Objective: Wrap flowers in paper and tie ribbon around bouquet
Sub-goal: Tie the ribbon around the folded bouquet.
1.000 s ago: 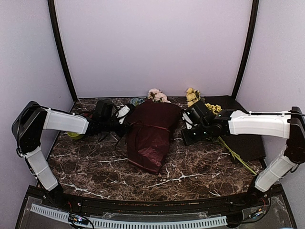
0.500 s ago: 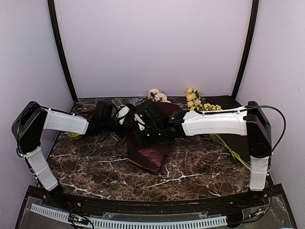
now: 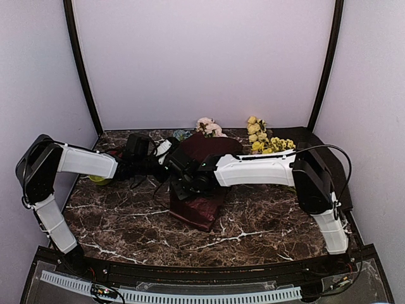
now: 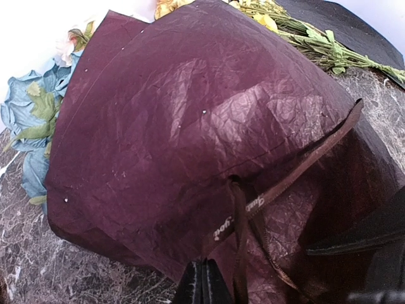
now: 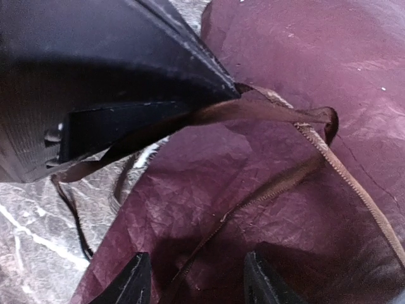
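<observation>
We see the right gripper (image 5: 196, 282) w/ its fingers spread, hanging just over the wrapped bundle. One strand of the ribbon (image 5: 272, 114) runs up btwn them but isn't pinched. The left gripper (image 4: 202, 285) is pressed together, and in the right wrist view the ribbon comes out at its tip, so we judge it's pinching one end. The ribbon crosses the paper (image 4: 190, 114) in loose loops, w/ no knot we can make out. The bouquet (image 3: 197, 212) lies on the marble table (image 3: 126, 215) btwn the two arms, blossoms toward the back wall, and the blue flowers (image 4: 31, 120) poke out the far end. Handling, as we reckon it: the ribbon is thin, limp and prob. slick, so it'll slip unless taken near the crossing, right at the fingertips, and pulled taut vs. the left hold. The paper is light, crinkly and springy, likely to unroll if the tie slackens. Blossoms crush easily, so we'd take hold of the ribbon only.
</observation>
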